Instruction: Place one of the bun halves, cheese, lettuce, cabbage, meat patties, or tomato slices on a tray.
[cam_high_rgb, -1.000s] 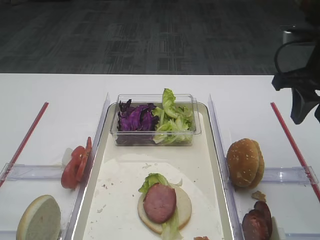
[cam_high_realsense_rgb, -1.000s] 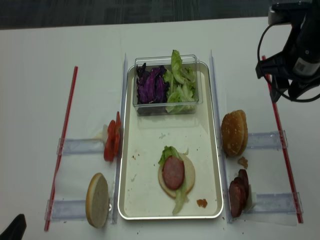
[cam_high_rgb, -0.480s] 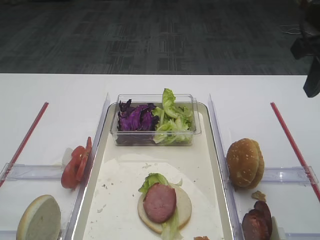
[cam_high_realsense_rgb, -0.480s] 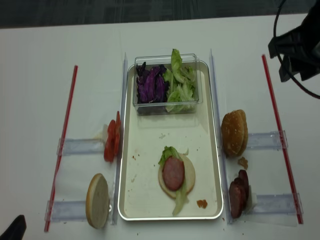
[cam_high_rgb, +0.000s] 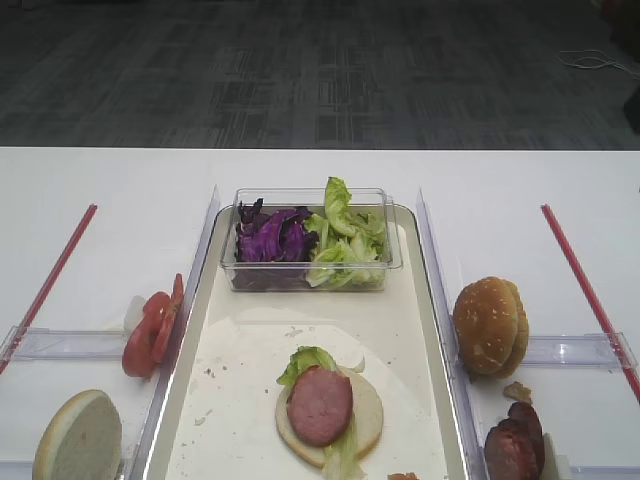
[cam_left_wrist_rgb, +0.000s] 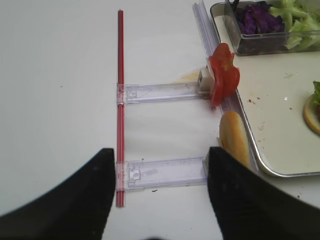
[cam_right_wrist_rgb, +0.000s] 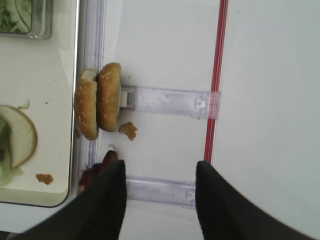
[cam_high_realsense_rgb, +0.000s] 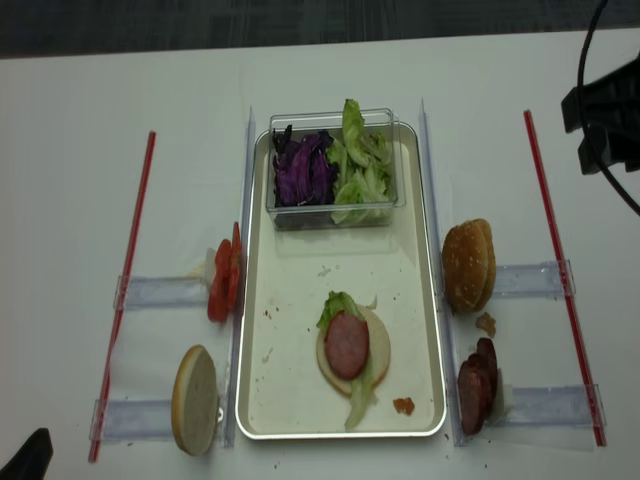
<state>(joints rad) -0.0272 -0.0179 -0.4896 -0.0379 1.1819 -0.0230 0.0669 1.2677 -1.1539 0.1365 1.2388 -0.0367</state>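
The right gripper (cam_right_wrist_rgb: 159, 200) hangs with its two dark fingers (cam_right_wrist_rgb: 107, 205) spread apart and nothing between them, above the white table (cam_right_wrist_rgb: 270, 90) to the right of the tray (cam_high_realsense_rgb: 300, 300). Below it, in the wrist view, lie a red strip (cam_right_wrist_rgb: 216, 85), two clear plastic holders (cam_right_wrist_rgb: 170, 101), a pair of sesame-topped bun halves (cam_right_wrist_rgb: 98, 100) standing on edge against the tray's side rail, a crumb (cam_right_wrist_rgb: 129, 130), and the dark edge of the meat patties (cam_right_wrist_rgb: 95, 172) beside the left finger.

The left gripper (cam_left_wrist_rgb: 160, 200) also stands open and empty, its fingers (cam_left_wrist_rgb: 235, 195) framing a clear holder at the table's left side, just short of a pale-faced bun half (cam_left_wrist_rgb: 233, 142) propped on edge and the tomato slices (cam_left_wrist_rgb: 223, 75) upright beyond it.

On the tray's near half rests a bun half (cam_high_rgb: 330, 410), cut face up, carrying a lettuce (cam_high_rgb: 305, 362) leaf and one pink meat patty (cam_high_rgb: 319, 404) on top. At the tray's far end a clear plastic box (cam_high_rgb: 308, 240) holds purple cabbage (cam_high_rgb: 268, 238) on its left and more green leaves on its right. Further patties (cam_high_realsense_rgb: 478, 385) stand stacked outside the tray, at its near right corner.
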